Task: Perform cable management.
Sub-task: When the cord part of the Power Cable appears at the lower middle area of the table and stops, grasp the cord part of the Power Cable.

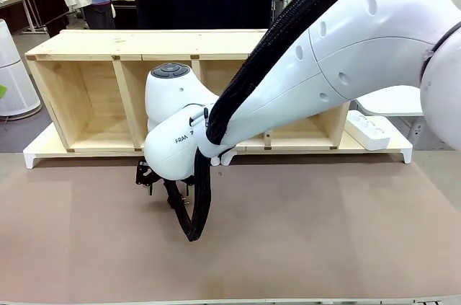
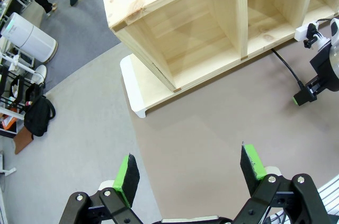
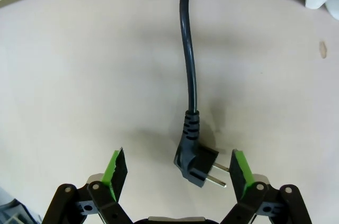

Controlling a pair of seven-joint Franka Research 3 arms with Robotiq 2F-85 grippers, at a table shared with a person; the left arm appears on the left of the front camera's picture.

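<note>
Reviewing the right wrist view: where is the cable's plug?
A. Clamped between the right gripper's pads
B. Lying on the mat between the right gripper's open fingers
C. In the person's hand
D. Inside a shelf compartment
B: the plug lies flat on the brown mat between the fingers of the right gripper, which stand wide apart and are not closed on it. The cable runs away from the plug across the mat.
</note>
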